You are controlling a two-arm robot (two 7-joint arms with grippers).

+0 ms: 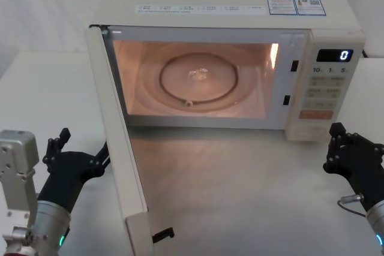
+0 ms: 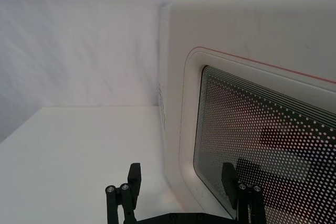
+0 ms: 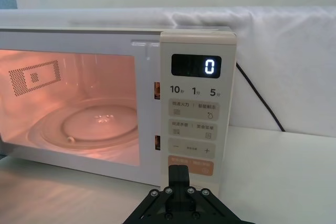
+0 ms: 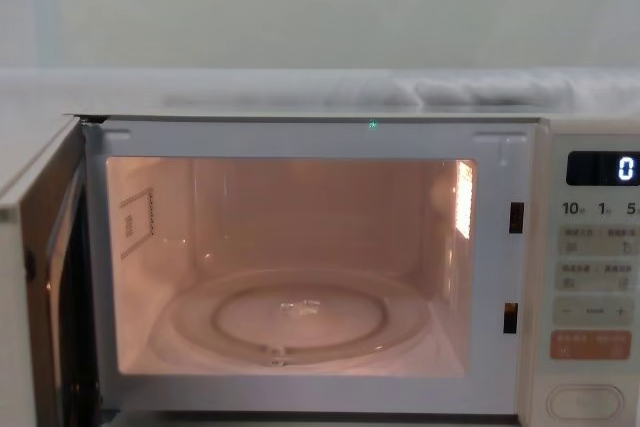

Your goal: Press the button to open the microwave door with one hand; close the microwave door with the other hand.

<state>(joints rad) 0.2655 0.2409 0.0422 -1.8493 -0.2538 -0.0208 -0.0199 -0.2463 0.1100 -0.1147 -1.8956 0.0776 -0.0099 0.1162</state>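
The microwave (image 1: pixel 240 22) is set at the back of the desk (image 1: pixel 240 196), with the control panel (image 1: pixel 327 91) at its right end. The button (image 4: pixel 585 403) is found at the bottom of that panel. The microwave door (image 1: pixel 117 142) is swung out toward the robot on the left side. The left gripper (image 1: pixel 75 163) is placed just left of the door, and the right gripper (image 1: pixel 348 154) before the panel. A turntable (image 1: pixel 201 82) lies inside the cavity.

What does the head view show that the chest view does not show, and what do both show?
Head view alone: the left gripper beside the outer face of the open microwave door, and the right gripper before the control panel. Chest view alone: the button, wide and oval, under the orange key. Both: the lit cavity with its glass turntable and the display reading 0.
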